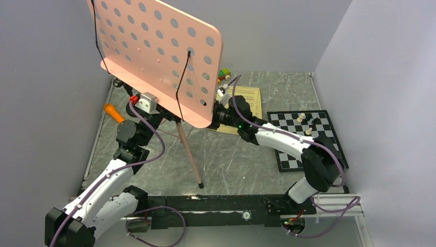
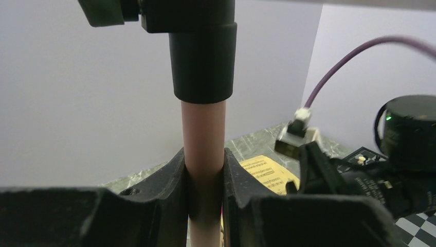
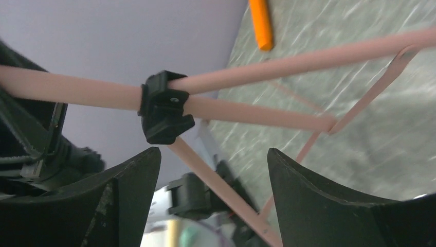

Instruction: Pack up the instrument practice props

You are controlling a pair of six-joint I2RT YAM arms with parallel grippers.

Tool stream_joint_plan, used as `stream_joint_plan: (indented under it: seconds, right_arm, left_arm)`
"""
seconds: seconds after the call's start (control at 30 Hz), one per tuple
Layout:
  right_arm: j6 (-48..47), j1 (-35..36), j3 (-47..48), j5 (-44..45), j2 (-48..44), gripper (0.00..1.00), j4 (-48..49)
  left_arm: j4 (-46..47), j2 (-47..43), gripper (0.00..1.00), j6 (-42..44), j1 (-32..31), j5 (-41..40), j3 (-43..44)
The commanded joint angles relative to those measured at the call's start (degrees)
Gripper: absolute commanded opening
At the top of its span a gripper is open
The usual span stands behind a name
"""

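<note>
Your left gripper [image 2: 204, 190] is closed tight on the pole of the pink stand [image 1: 159, 46]. Your right gripper [image 3: 212, 159] is wide open and empty, facing the tripod hub [image 3: 164, 105]. The stand rests on the left side of the table [image 1: 231, 154]. The orange mic [image 1: 114, 113] lies left of it, and the yellow pages [image 1: 249, 98] are farther back.

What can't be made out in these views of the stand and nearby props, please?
Top external: the pink music stand is cut off by the upper edge.
Top external: the yellow sheet-music pages lie partly under the right arm; print too small.
Top external: the toy car is half behind the stand.
Right wrist: the orange microphone is cut off by the top edge.
</note>
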Motion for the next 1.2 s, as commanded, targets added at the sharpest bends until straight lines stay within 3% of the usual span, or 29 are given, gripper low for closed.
stream_joint_plan:
  seconds: [0.0,0.37,0.63,0.93,1.17]
  right_arm:
    - [22.9,-0.5,0.8,-12.6,3.0,0.81,8.9]
    - [29.8,-0.6,3.4,-8.9,5.6,0.73,13.0]
    - [27.3,-0.6,8.4,-8.8,9.2,0.55,7.0]
    - [23.9,-0.3,10.9,-9.1,9.7,0.28,4.5]
    - [17.9,0.5,13.1,-8.5,9.1,0.0,1.0]
  left_arm:
    - [-5.1,0.4,0.0,0.5,-0.6,1.0,-1.8]
    - [-4.1,0.0,0.0,0.8,-0.7,0.8,-2.4]
    - [-4.1,-0.4,0.0,0.9,-0.7,0.7,-2.5]
    - [-4.5,-0.8,0.0,1.3,-0.9,0.1,-2.8]
    - [-4.6,-0.2,0.0,0.8,-1.0,0.0,-2.7]
